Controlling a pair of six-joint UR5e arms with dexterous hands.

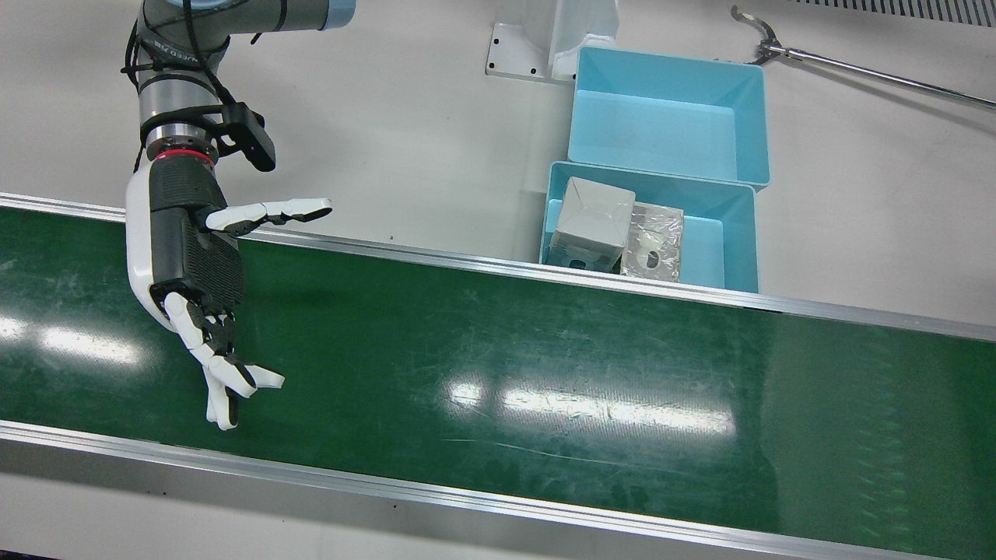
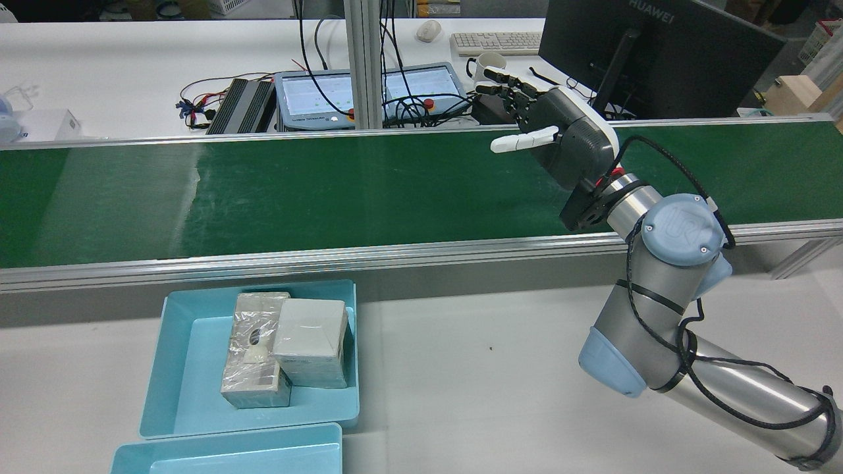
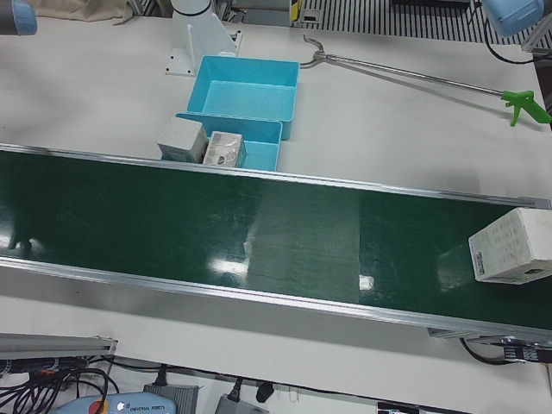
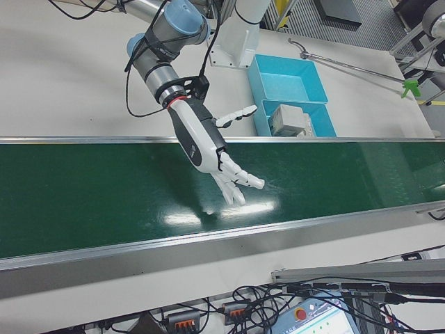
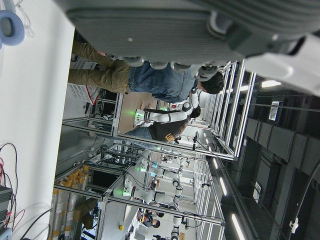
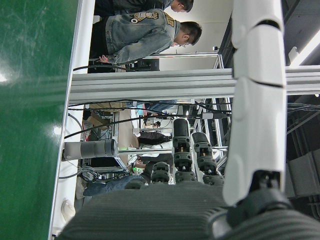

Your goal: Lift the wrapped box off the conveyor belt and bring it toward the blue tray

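Right robot hand [image 1: 194,264] hovers over the conveyor belt [image 1: 498,365], fingers spread, holding nothing. Wrapped box [image 3: 511,246] sits at the belt's far end, well apart from that hand, towards the left arm's side. Only the left-front view shows the box. Blue tray [image 1: 731,241] already holds two boxes. Left robot hand's state: open, holding nothing.

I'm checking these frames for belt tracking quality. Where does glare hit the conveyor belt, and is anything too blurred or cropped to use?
Front view: bright ceiling-light streaks on the conveyor belt, right of the open right robot hand. Left-front view: smaller glare patches; the wrapped box is cropped by the right edge. Rear view: a pale sheen on the belt's left part. Both hand views: sideways, the near robot hand parts out of focus.
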